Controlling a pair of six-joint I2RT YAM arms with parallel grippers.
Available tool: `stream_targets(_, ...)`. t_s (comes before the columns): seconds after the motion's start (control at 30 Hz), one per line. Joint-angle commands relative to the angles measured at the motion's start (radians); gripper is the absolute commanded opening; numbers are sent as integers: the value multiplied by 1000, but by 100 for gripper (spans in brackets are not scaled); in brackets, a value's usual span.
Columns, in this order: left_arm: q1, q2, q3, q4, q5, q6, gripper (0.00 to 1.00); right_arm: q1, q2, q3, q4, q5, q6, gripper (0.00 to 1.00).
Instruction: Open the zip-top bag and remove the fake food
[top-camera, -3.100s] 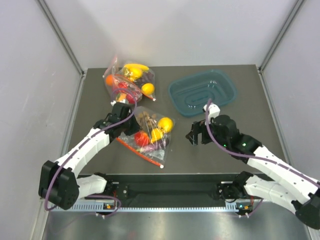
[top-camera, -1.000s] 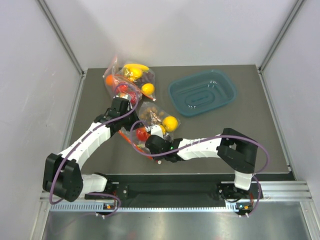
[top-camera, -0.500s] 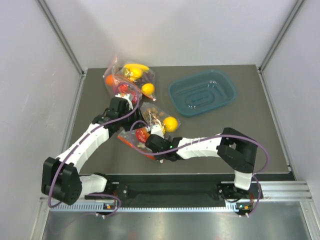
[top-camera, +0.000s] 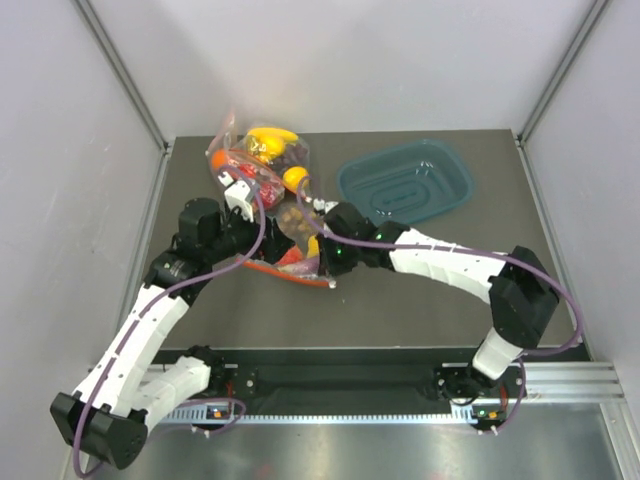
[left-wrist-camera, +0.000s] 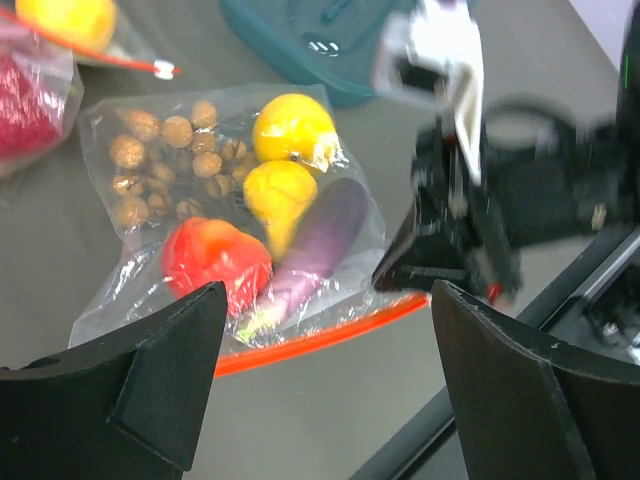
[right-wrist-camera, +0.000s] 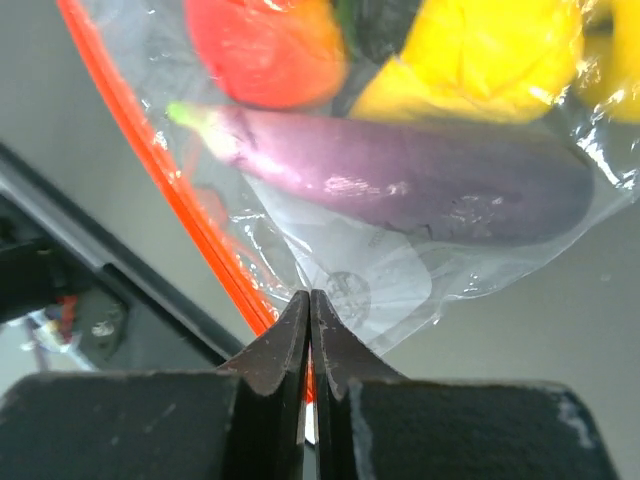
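The zip-top bag (top-camera: 292, 238) lies mid-table, its red-orange zip strip (left-wrist-camera: 320, 335) along the near edge. Inside is the fake food: red tomato (left-wrist-camera: 215, 262), yellow lemon (left-wrist-camera: 293, 127), yellow pear (left-wrist-camera: 280, 192), purple eggplant (right-wrist-camera: 400, 180) and a brown knobbly cluster (left-wrist-camera: 160, 165). My right gripper (right-wrist-camera: 310, 300) is shut on the bag's plastic right beside the zip strip's right end; in the top view the right gripper (top-camera: 322, 265) sits at the bag's right corner. My left gripper (top-camera: 243, 243) hangs open above the bag, with its fingers (left-wrist-camera: 165, 380) spread wide and nothing between them.
A second clear bag (top-camera: 255, 160) with a banana and an orange lies at the back left, close behind the zip-top bag. A teal tray (top-camera: 452, 170) sits at the back right. Grey walls close in both sides of the table.
My left gripper opened, let go of the bag and rose. My right gripper closed on the bag's zip corner and shifted to the left, its arm swinging out right.
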Motion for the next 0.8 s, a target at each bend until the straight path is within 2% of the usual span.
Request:
stream_targets(0.0, -9, -18, 46, 33, 69, 141, 87, -63, -31, 111, -79, -180, -45, 0)
stream_targets(0.13, -53, 0, 91, 14, 57, 224, 84, -138, -21, 186, -91, -351, -44, 0)
stream_targets(0.37, -121, 80, 137, 20, -17, 332, 74, -209, 13, 270, -96, -484, -25, 0)
stream_targets(0.6, -136, 129, 140, 36, 7, 407, 75, -256, 22, 298, -44, -595, 44, 0)
stream_targets(0.77, -147, 125, 140, 63, 70, 375, 76, -298, 30, 286, -28, -644, 64, 0)
